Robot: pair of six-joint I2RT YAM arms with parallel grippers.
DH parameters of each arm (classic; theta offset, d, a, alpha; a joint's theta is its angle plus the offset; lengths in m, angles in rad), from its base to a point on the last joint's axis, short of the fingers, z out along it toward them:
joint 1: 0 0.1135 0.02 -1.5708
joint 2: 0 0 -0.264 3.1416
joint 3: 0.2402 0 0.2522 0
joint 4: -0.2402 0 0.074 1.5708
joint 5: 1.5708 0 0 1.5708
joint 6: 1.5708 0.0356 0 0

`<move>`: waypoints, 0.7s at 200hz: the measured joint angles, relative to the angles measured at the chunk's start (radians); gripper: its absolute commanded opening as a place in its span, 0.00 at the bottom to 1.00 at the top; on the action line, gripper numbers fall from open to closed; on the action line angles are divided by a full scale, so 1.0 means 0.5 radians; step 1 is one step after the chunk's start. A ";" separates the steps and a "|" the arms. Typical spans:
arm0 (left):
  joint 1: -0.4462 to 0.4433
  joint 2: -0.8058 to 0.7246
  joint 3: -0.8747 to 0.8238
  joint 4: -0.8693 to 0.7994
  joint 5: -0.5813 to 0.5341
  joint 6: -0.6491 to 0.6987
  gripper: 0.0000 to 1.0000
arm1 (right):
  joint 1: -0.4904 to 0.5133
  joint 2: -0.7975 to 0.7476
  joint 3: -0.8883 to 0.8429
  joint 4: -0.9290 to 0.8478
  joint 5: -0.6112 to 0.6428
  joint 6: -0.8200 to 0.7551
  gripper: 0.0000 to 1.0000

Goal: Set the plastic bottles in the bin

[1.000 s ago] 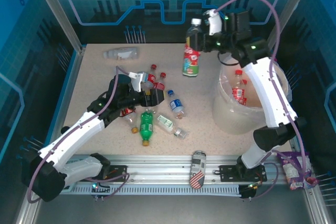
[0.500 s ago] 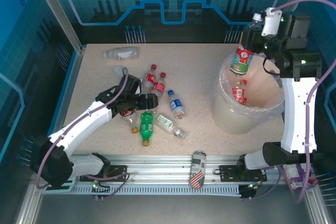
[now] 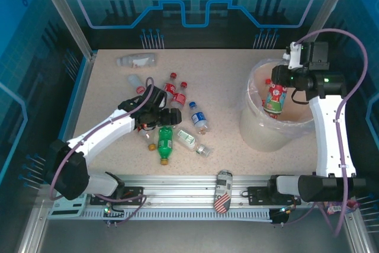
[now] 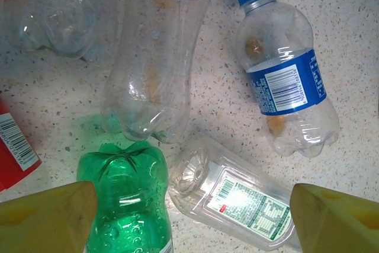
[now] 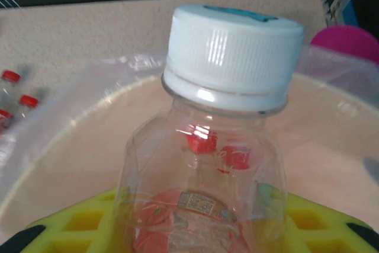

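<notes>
Right pincer (image 3: 283,83) clamping white-capped bottle (image 3: 276,98) over bin (image 3: 260,130), flag can (image 3: 222,191) near rail (image 3: 177,185)

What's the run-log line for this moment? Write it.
right gripper: shut on white-capped bottle, over bin | left gripper: open, above green bottle | drop: pending

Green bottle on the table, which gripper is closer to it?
Left. The left gripper hangs just over the green bottle; the right gripper holds another bottle over the bin.
</notes>
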 measured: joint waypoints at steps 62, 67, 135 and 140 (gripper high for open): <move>-0.002 0.000 0.000 0.002 -0.014 0.000 0.84 | 0.025 -0.010 -0.389 0.063 0.040 -0.013 0.38; -0.002 0.000 0.000 0.002 -0.016 0.001 0.84 | 0.028 -0.008 -0.420 0.064 0.041 -0.013 0.38; -0.002 -0.001 0.000 -0.001 -0.037 0.000 0.83 | 0.070 -0.001 -0.609 0.175 0.075 0.011 0.39; -0.002 -0.001 0.000 -0.001 -0.037 0.000 0.83 | 0.072 0.002 -0.618 0.190 0.079 0.013 0.39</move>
